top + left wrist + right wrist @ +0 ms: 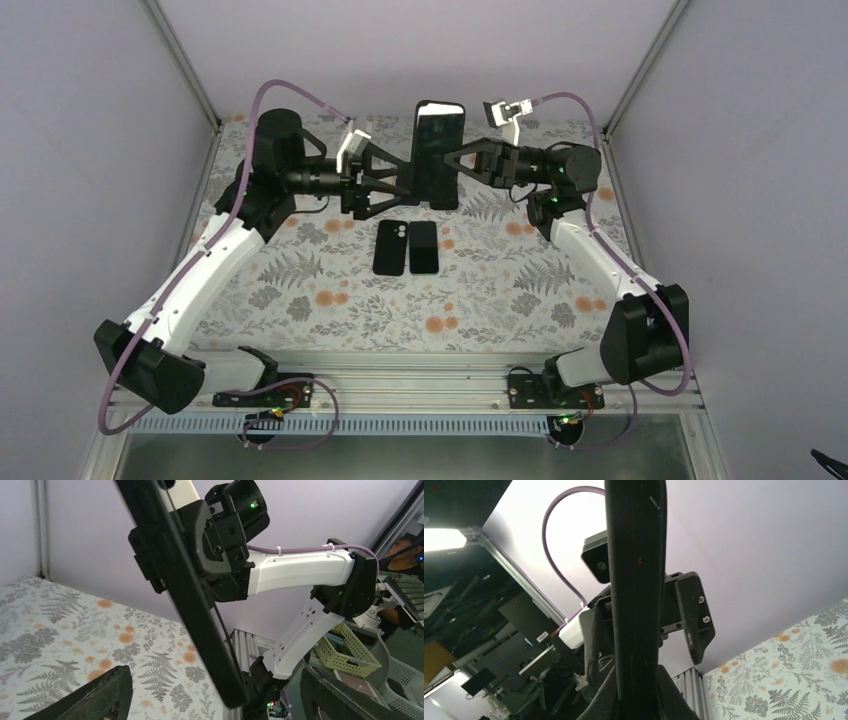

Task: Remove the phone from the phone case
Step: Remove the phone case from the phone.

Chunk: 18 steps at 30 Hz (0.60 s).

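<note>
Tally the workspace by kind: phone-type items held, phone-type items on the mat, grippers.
Black rectangular phone with glossy screen, held in the air: 1
Flat black phone-shaped slabs lying on the floral mat: 4
Black two-finger grippers, left gripper and right gripper: 2
Total: 7

The right fingers (pixel 200 535) clamp the tilted phone (pixel 205 630) edge-on, between the wide-spread left fingers (pixel 100 695).

no text, brand or number legible in any view, phone (pixel 438 150) face seemingly blank, though seen small
</note>
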Each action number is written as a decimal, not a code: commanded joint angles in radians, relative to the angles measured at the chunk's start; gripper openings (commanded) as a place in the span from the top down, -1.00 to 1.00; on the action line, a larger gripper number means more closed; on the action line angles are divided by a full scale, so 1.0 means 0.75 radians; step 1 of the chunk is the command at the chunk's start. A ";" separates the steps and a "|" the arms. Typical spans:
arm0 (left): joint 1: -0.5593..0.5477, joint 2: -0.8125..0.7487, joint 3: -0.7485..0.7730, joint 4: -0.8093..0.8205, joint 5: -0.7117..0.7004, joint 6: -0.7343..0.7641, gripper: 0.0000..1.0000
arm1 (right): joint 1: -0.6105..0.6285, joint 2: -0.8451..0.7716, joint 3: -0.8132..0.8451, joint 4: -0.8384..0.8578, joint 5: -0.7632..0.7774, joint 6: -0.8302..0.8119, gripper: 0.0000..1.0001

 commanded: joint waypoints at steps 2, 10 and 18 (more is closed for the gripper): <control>-0.036 0.047 -0.005 0.103 -0.044 -0.138 -0.63 | 0.001 0.016 0.045 -0.054 0.118 -0.106 0.93; -0.076 0.111 0.036 0.173 -0.092 -0.188 -0.33 | 0.000 0.002 0.059 -0.155 0.145 -0.183 0.93; -0.079 0.144 0.066 0.212 -0.073 -0.224 0.48 | 0.000 -0.036 0.071 -0.283 0.192 -0.275 0.93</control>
